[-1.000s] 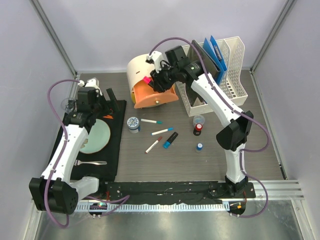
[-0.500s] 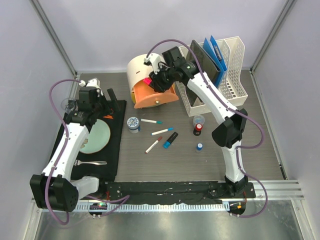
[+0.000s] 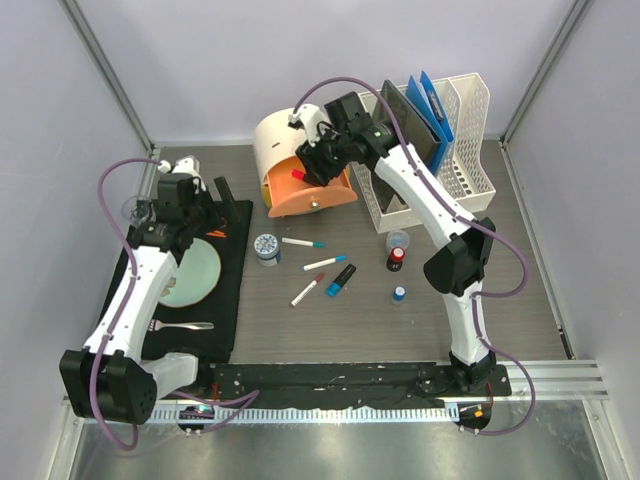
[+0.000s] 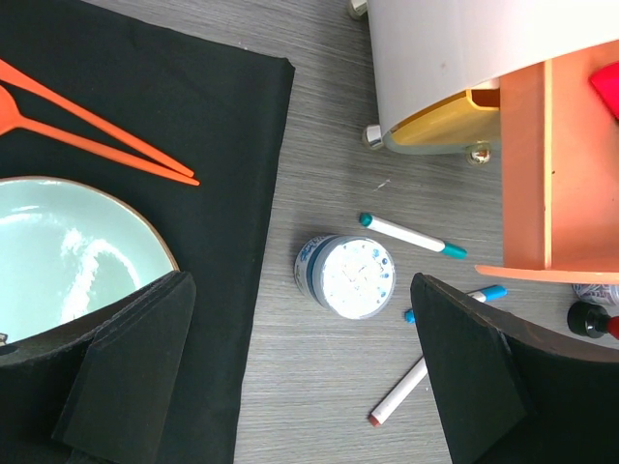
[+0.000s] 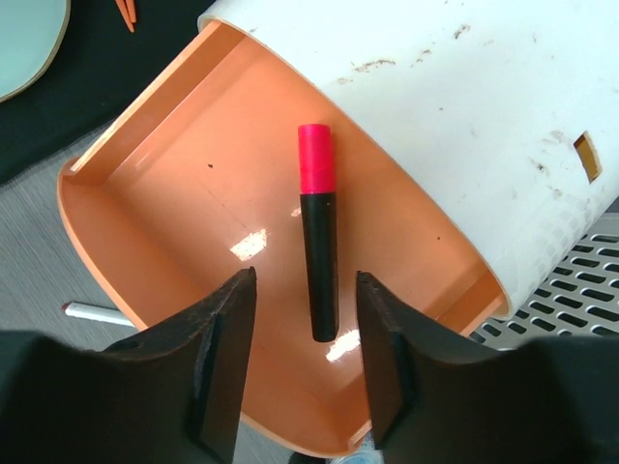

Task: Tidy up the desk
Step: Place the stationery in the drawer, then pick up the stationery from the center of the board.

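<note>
The desk (image 3: 330, 330) is dark wood-grain. A white organiser (image 3: 282, 135) at the back has its orange drawer (image 3: 325, 195) pulled open. A black marker with a pink cap (image 5: 317, 242) lies loose on the drawer floor (image 5: 193, 222). My right gripper (image 5: 305, 280) is open just above it, jaws either side of its black end and not touching; in the top view the gripper (image 3: 312, 165) is over the drawer. My left gripper (image 4: 300, 285) is open and empty, hovering to the left of a white-lidded jar (image 4: 348, 275) at the edge of the black mat (image 4: 145, 97).
Several markers (image 3: 303, 243) and a blue highlighter (image 3: 341, 280) lie mid-desk, with small bottles (image 3: 396, 259) to their right. The mat (image 3: 225, 300) holds a pale green plate (image 3: 190, 275), a fork (image 3: 185, 325) and orange utensils (image 4: 97, 126). A white file rack (image 3: 470, 150) with blue folders stands back right.
The pink-capped marker, held in my right gripper a second ago, now lies in the drawer. The right jaws have opened. The left arm has barely moved.
</note>
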